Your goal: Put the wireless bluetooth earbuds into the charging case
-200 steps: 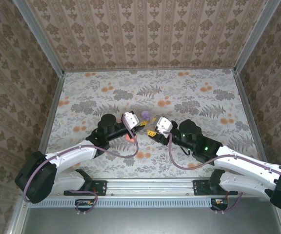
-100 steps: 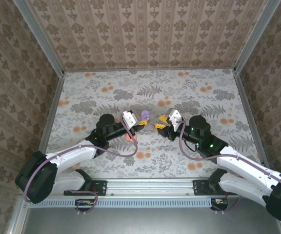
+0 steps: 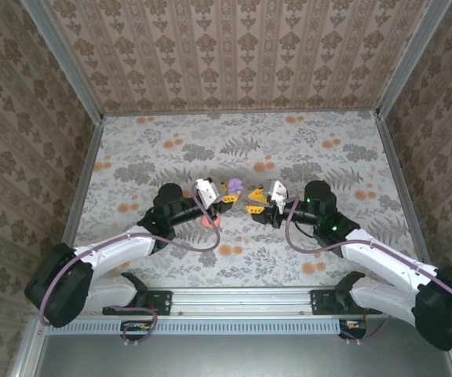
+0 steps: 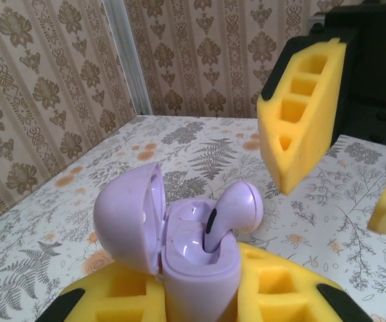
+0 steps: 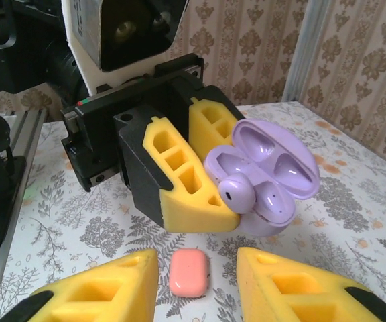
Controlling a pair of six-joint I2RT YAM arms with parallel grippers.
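My left gripper (image 3: 227, 195) is shut on a lilac charging case (image 4: 196, 261), held above the table with its lid (image 4: 129, 215) swung open. One lilac earbud (image 4: 236, 211) stands stem-down in one socket, its head sticking out at a tilt; the socket beside it is bare. In the right wrist view the case (image 5: 277, 168) and earbud (image 5: 235, 193) sit against the left fingers (image 5: 186, 178). My right gripper (image 3: 255, 204) faces the case from the right, a short gap away, open with nothing between its fingers (image 5: 196, 258).
A small coral-pink closed case (image 5: 189, 272) lies flat on the flowered table (image 3: 328, 157) below the two grippers, also seen in the top view (image 3: 208, 221). Patterned walls close the table on three sides, and the arms' rail runs along the near edge.
My right gripper has turned slightly to face the lilac case, and its jaws have narrowed. The left gripper has stayed almost still with the case.
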